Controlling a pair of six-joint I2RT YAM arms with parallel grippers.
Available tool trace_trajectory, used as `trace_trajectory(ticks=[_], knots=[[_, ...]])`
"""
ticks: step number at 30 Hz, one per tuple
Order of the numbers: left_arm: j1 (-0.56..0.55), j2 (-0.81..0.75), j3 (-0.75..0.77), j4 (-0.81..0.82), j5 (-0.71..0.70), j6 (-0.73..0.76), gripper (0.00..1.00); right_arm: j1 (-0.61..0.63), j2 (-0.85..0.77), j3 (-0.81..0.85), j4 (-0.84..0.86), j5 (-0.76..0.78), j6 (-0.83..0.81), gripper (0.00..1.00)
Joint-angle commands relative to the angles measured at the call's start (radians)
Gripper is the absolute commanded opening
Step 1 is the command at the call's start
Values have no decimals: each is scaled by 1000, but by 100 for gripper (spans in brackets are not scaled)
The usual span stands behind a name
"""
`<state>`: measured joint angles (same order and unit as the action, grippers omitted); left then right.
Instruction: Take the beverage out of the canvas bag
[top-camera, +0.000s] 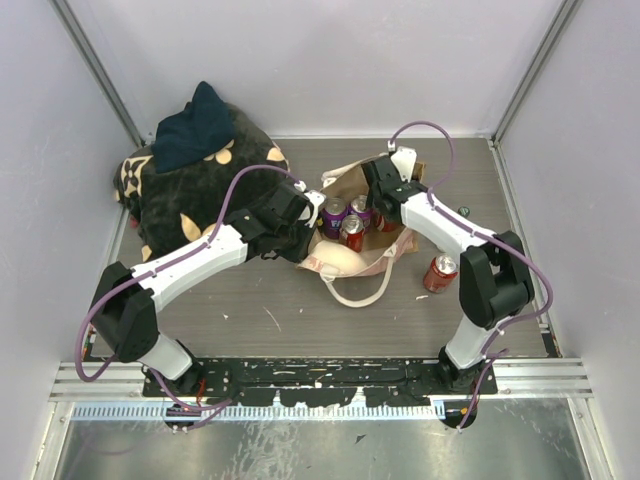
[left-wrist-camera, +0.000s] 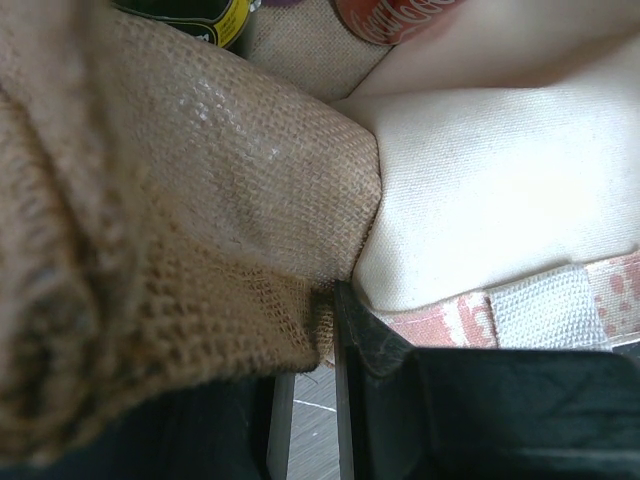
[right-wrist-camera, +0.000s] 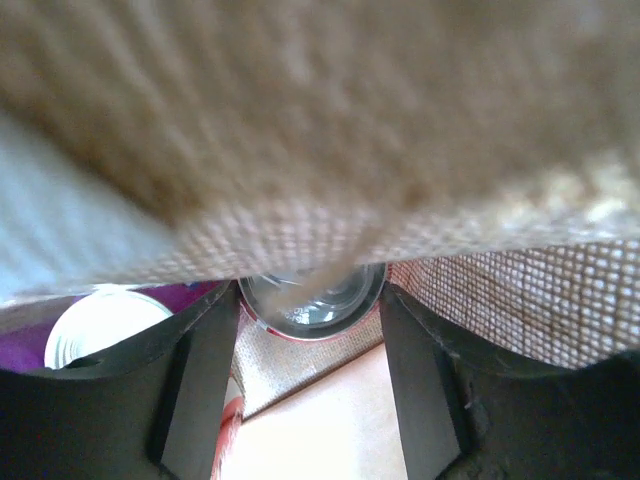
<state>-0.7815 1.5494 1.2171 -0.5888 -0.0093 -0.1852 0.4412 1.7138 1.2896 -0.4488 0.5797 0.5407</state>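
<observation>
The canvas bag (top-camera: 345, 262) lies open in the middle of the table, with cream handles (top-camera: 360, 297) toward me. Inside stand two purple cans (top-camera: 333, 214) and two red cans (top-camera: 352, 232). My left gripper (top-camera: 306, 226) is shut on the bag's left burlap edge (left-wrist-camera: 250, 230); in the left wrist view the gripper (left-wrist-camera: 315, 335) pinches the fabric at its fingertips. My right gripper (top-camera: 379, 192) reaches into the bag from the right side. In the right wrist view its fingers (right-wrist-camera: 205, 380) flank the top of a red can (right-wrist-camera: 315, 305), touching both sides, under a fold of burlap (right-wrist-camera: 330, 130).
Another red can (top-camera: 440, 272) stands on the table right of the bag, near the right arm. A black bundle with tan flower marks (top-camera: 185, 200) and a dark blue cloth (top-camera: 195, 130) fill the back left. Walls close in on both sides and the back.
</observation>
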Motion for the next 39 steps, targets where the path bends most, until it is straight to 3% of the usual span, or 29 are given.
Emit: trace_trajectory(ticks=[1,10,18,28,30,35,39], knots=[[-5,26,-5,15,-4,6,26,8,-130,50,60,5,-128,0],[-5,51,50,-14,-3,29,26,30,-236,181,16,-21,-192,0],[-4,49,57,-20,4,30,26,151,-267,312,-101,54,-251,0],[-4,48,56,-22,5,30,26,208,-342,326,-205,119,-221,0],[-5,47,54,-23,7,30,26,206,-323,302,-220,115,-184,10],[-4,46,44,-21,10,34,27,178,-229,256,-243,34,-85,51],[-4,41,27,-12,13,35,27,139,-168,209,-231,-7,-26,56]])
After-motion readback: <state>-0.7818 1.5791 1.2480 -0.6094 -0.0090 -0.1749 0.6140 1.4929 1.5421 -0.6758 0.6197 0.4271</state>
